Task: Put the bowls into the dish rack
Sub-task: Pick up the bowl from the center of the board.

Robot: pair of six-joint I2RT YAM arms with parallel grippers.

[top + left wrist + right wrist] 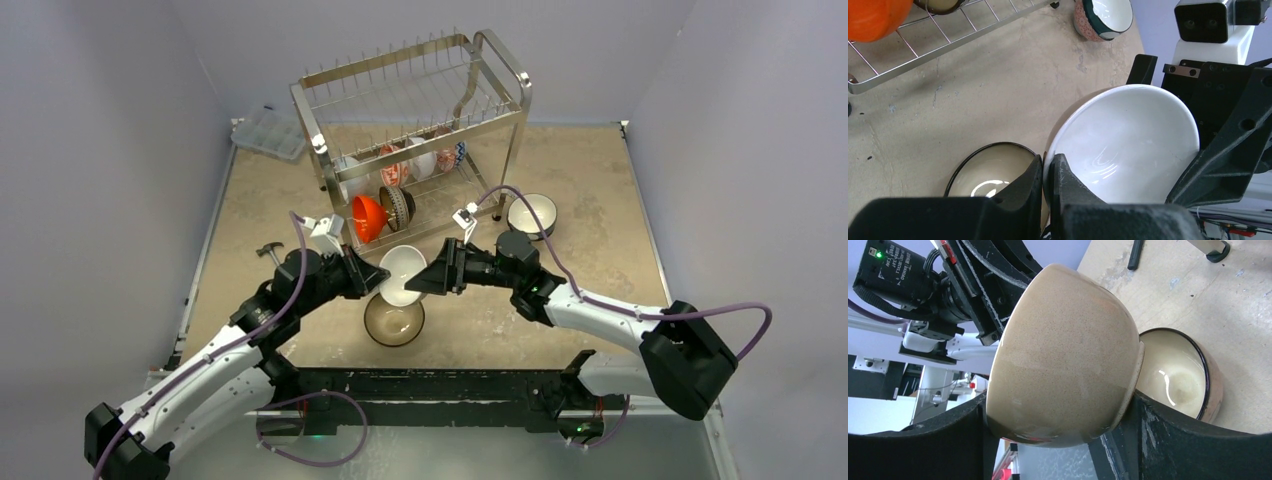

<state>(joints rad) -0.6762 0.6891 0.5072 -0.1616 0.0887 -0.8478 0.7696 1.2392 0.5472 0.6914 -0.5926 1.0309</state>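
The left gripper [378,280] [1047,170] is pressed together on the rim of a white bowl [400,270] [1128,145] [1063,355], which is pinched on its left side and held tilted on edge, clear of the table [600,290]. The right gripper [412,283] [1060,410] is set around the same bowl from the other side. In the right wrist view one finger is seen against the tan outer wall and the other against the rim, so the bowl is clasped between them.

The bowl is carried above the middle of the table, towards the near edge. Just beneath it a dark-rimmed bowl [394,320] [990,170] [1178,375] with a cream inside is seen upright on the surface.

Beyond, at the middle of the far edge, the dish rack [315,140] is found. On its lower tier an orange bowl [367,217] [873,17] is stood on edge at the left end, with several more bowls lined up behind it. A patterned bowl [531,213] [1103,17] is left upright on the table just right of the rack. A clear plastic box [268,133] is seen at the far left corner.
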